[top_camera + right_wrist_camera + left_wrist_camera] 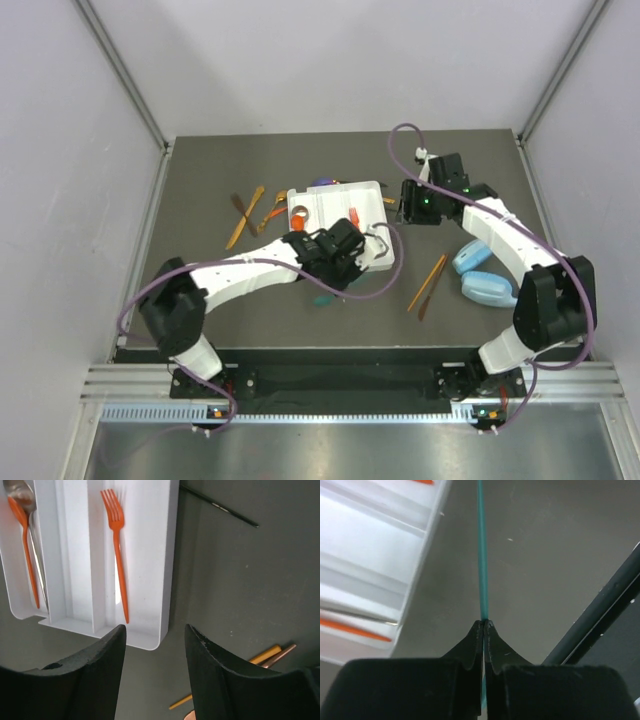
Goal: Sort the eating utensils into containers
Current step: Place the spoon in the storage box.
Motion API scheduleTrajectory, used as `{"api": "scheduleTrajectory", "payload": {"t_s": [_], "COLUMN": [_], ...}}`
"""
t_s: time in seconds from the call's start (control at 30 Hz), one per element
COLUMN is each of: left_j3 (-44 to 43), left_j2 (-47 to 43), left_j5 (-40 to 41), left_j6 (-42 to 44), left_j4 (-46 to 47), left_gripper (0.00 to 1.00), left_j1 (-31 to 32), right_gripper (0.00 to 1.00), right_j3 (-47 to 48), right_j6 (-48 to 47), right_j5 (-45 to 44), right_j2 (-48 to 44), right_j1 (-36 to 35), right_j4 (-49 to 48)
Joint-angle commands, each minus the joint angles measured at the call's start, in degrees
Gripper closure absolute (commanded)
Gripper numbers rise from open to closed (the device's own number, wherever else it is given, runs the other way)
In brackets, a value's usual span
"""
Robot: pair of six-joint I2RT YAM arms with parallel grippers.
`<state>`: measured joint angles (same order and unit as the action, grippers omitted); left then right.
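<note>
The white divided tray [372, 192] lies mid-table. My left gripper [484, 623] is shut on a teal spoon [481, 555] and holds it beside the tray's wall [422, 555]; in the top view this gripper [340, 262] is at the tray's near edge, and the teal spoon's end [322, 298] pokes out below it. My right gripper [155, 632] is open and empty, above the tray's corner [160, 630]; in the top view it [406, 210] is at the tray's right side. An orange fork [117, 545] and an orange spoon [25, 545] lie in separate compartments.
Gold and orange utensils [245, 215] lie left of the tray. Orange and copper sticks [428, 285] lie to its right, also in the right wrist view [270, 655]. A black stick [220, 506] lies beside the tray. Light-blue headphones [480, 275] sit at right. A purple cable [395, 270] loops nearby.
</note>
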<state>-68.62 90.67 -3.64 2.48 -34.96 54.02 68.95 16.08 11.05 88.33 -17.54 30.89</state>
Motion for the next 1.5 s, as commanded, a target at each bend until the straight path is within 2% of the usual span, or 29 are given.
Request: {"api": "scheduleTrajectory", "payload": {"t_s": [0.0, 0.2, 0.37, 0.47, 0.5, 0.57, 0.73, 0.93, 1.03, 1.07, 1.1, 1.13, 1.27, 1.4, 1.47], "left_j3": [-1.4, -3.2, -1.5, -0.6, -0.4, 1.7, 7.2, 9.4, 9.1, 9.1, 9.3, 9.6, 9.4, 9.5, 9.9], "left_j2": [7.3, 17.8, 16.6, 15.7, 14.2, 11.2, -4.9, -19.7, -26.0, -29.1, -30.8, -35.1, -39.3, -40.9, -42.4], "left_j5": [-4.8, -3.0, -1.7, 1.7, 2.6, 6.4, 11.2, 8.7, 8.6, 9.5, 11.4, 14.2, 19.4, 20.9, 21.8], "left_j6": [2.6, 3.0, 2.5, 2.4, 2.2, 1.1, -1.1, -4.0, -5.9, -6.3, -6.7, -6.7, -6.0, -7.1, -7.3], "left_j4": [-2.7, -4.2, -2.0, -1.7, -1.3, 1.5, 9.2, 14.0, 14.1, 14.3, 14.6, 15.5, 14.9, 13.5, 13.9], "left_gripper": [1.0, 1.0, 1.0, 1.0, 0.86, 0.74, 0.44, 0.43, 0.43, 0.44, 0.44, 0.44, 0.45, 0.46, 0.47], "left_j1": [1.6, 4.6, 4.9, 4.9, 4.9, 4.8, 3.6, -2.5, -7.4, -9.9, -11.0, -13.7, -16.4, -18.8, -19.8], "right_gripper": [0.5, 0.5, 0.49, 0.49, 0.48, 0.47, 0.45, 0.47, 0.46, 0.45, 0.44, 0.43, 0.35, 0.35, 0.34], "right_j3": [0.1, -0.3, -0.5, -0.6, -0.7, -0.9, -3.3, -6.0, -4.0, -2.4, -1.6, -0.7, -1.4, -0.9, -0.8], "right_j6": [1.5, 2.0, 1.5, 0.4, -0.2, -1.8, -2.4, -5.9, -9.7, -10.6, -11.4, -12.7, -13.0, -14.1, -14.6], "right_j5": [-2.5, -2.7, -2.1, -0.5, 0.4, 1.8, 2.1, 6.8, 3.2, 1.5, -0.2, -5.4, -6.3, -6.0, -6.8], "right_j2": [-4.8, -5.3, -5.9, -5.9, -6.2, -6.7, -9.8, -12.1, -10.8, -8.9, -7.7, -4.3, -0.4, 2.6, 4.6], "right_j1": [2.2, 3.7, 4.2, 4.2, 4.2, 4.1, 3.7, 0.5, -7.5, -13.4, -16.4, -23.4, -29.6, -36.7, -38.0], "right_j4": [-2.2, -2.0, -1.9, -2.0, -1.8, -2.0, -3.0, -3.8, 1.1, 4.5, 6.3, 9.7, 11.5, 13.6, 14.3]}}
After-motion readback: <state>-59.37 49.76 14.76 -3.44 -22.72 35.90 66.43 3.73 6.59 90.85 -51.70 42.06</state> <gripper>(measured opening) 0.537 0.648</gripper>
